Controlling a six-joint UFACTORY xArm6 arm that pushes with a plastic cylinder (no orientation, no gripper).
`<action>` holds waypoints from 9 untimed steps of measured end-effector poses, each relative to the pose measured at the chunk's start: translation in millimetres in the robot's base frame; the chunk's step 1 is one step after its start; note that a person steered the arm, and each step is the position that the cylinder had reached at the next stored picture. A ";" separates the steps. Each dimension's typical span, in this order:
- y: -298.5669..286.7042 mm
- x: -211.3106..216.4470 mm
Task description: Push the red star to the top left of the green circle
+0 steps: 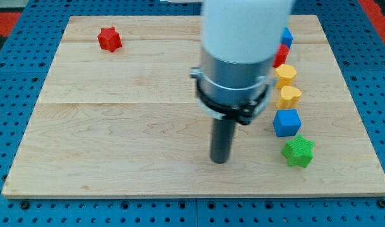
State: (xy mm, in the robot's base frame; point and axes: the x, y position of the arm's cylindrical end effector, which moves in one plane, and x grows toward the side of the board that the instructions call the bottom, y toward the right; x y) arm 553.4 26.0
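Red star (pixel 109 39) sits far off at the view's top left of the wooden board (pixel 117 145), alone and well apart from everything else; the green circle named in the task cannot be made out among the visible blocks. Nearest the view's bottom, the arm's dark rod ends in the tip (pixel 220 161), which moves over bare wood touching nothing, with no fingers to open or close and nothing held. Just to the view's right of the tip lies one green star (pixel 298 152), close but apart from it. Above that stands one blue cube (pixel 286 122), then two yellow blocks, the nearer (pixel 289 96) a heart, the farther (pixel 285 74) roughly hexagonal. Farther up, partly hidden behind the arm's pale body, show one red block (pixel 281 55) and one more blue block (pixel 286 36), their shapes unclear.
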 end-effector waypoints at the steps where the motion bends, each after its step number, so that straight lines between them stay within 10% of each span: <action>1: -6.5 -6.4; 6: -232.8 -178.4; 9: -212.2 -282.5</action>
State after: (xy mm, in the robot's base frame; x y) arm 270.9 -186.3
